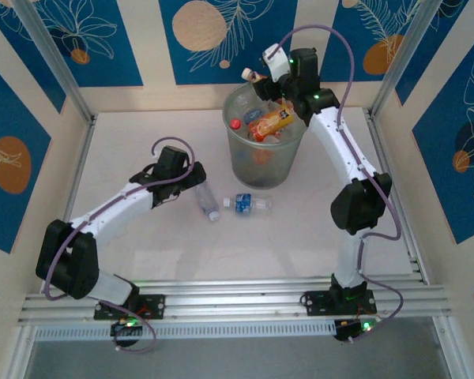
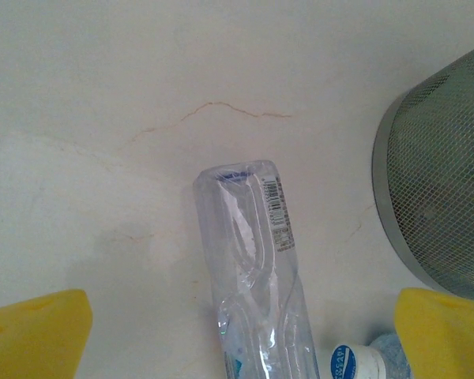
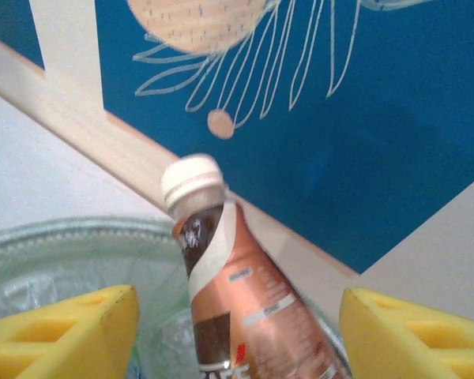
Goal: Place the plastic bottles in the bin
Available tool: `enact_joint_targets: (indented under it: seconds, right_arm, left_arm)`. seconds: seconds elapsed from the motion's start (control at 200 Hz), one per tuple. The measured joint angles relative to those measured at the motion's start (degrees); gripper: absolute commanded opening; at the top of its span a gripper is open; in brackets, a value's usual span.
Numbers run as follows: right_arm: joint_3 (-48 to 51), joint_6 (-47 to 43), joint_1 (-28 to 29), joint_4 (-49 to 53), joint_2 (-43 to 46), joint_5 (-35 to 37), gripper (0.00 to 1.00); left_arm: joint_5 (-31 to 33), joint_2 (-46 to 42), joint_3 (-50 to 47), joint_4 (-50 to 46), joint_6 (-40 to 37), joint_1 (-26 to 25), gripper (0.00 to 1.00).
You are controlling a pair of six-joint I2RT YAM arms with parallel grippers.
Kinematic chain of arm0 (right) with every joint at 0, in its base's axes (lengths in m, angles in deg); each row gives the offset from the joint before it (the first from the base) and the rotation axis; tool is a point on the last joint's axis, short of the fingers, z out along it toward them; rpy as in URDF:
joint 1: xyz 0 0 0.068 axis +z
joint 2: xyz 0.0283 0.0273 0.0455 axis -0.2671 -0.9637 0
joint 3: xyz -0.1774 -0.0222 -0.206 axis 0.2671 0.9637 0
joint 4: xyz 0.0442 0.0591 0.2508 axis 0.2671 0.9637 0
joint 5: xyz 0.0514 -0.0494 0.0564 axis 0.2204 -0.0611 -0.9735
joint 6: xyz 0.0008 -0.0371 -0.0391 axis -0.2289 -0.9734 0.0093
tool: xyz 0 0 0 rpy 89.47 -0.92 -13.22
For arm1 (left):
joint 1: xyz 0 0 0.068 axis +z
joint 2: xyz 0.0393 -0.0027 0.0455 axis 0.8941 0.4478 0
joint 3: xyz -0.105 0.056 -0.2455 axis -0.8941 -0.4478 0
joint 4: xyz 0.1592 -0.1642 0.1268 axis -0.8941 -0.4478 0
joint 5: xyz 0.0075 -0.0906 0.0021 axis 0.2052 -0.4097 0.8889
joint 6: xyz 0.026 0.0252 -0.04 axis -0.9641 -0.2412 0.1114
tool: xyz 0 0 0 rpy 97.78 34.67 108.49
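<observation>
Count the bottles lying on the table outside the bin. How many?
2. A clear crushed bottle lies left of a blue-labelled bottle, both on the table just in front of the bin. Others could be hidden behind the bin.

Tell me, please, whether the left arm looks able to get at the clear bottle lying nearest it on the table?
Probably yes: the left hand hovers open over the clear bottle, lying between its fingers with nothing on top. The blue-labelled bottle lies close beside it and might get nudged.
</observation>
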Motion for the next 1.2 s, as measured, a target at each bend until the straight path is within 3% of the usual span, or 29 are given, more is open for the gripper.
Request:
enact_joint_targets:
  seconds: [0.325,0.66,1.2]
  right_arm:
    - [-30.9,12.7,1.2,16.0,-13.2,0.9,0.73]
    - [-30.3,18.9,1.3,19.8,-15.6,1.1,0.74]
    - [-30.8,20.4,0.1,18.4,-19.3,-3.3,0.74]
  left_arm:
    - [0.6,-1.7,0.3,-0.6,-0.7,0.0,0.98]
    - [0.6,-1.7,0.7,-0.6,-1.7,0.0,0.98]
    - [1.0,-1.7,0.7,-0.6,-3.2,0.0,0.98]
